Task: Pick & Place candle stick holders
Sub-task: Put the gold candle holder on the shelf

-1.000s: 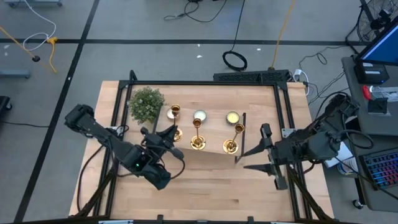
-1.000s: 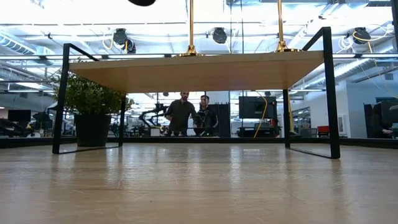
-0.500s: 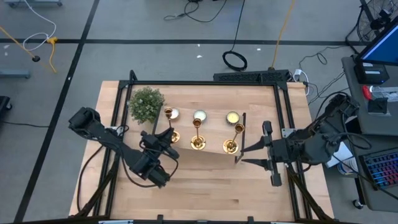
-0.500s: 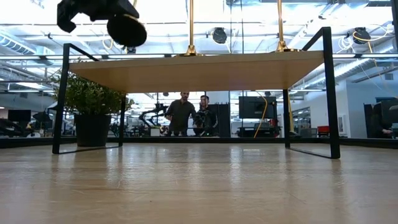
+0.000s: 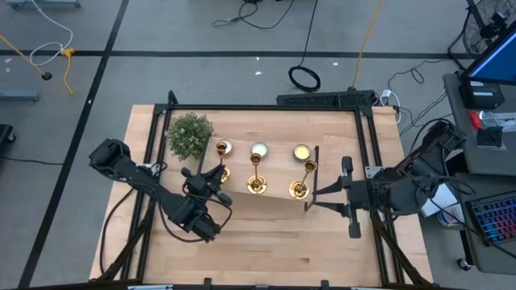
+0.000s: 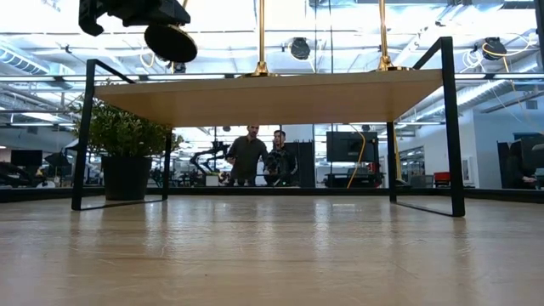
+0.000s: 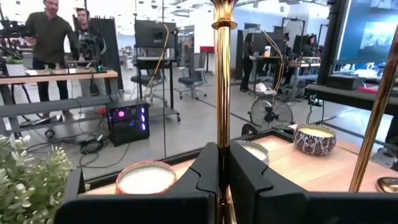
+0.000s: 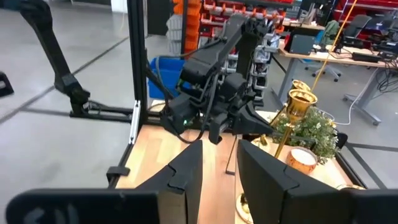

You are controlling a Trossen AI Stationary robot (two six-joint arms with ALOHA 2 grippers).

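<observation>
you are looking down on a wooden table (image 5: 266,242) with a black-framed raised shelf (image 5: 274,133) across its far half. on the shelf stand two gold candle stick holders: the middle holder (image 5: 256,172) and the right holder (image 5: 303,179); the left holder is held in the air above it. behind them sit three round pale tealight candles (image 5: 259,150), and a bushy green plant (image 5: 189,134) stands at the shelf's left end.

your left gripper (image 5: 216,174) is at the left holder. in the left wrist view its two dark fingers (image 7: 205,171) are pressed together on the thin gold stem of that holder (image 7: 221,93), which stands upright between them. a candle (image 7: 146,178) lies just beyond the fingers, and a patterned candle (image 7: 314,137) sits farther off.

your right gripper (image 5: 318,201) hangs beside the shelf's right end, near the right holder but apart from it. in the right wrist view its fingers (image 8: 189,168) stand a narrow gap apart with nothing between them; the gold cup of a holder (image 8: 298,99) shows off to one side.

from table height, the left arm's dark head (image 6: 140,21) shows above the shelf's left end, with two gold stems rising from the shelf top (image 6: 261,38). two people (image 6: 259,155) stand in the room behind.
</observation>
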